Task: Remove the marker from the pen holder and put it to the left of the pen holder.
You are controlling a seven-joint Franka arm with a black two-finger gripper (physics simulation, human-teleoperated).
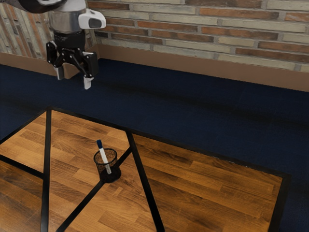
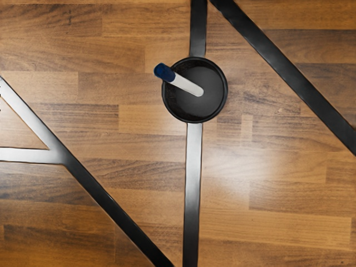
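Observation:
High above the table, at the exterior view's upper left, my gripper (image 1: 73,81) is open, its fingers wide apart with nothing between them. The round black mesh pen holder (image 1: 102,170) stands upright on the table, well below the hand. A white marker (image 1: 104,155) with a blue cap leans inside it, the capped end sticking up past the rim. From above, the wrist view has the pen holder (image 2: 214,103) with the marker (image 2: 186,84) slanting across it, blue end over the rim.
The wooden table (image 1: 207,181) has black strips crossing its top and a black edge. Dark blue floor (image 1: 193,108) lies beyond it, with a brick wall (image 1: 207,31) behind.

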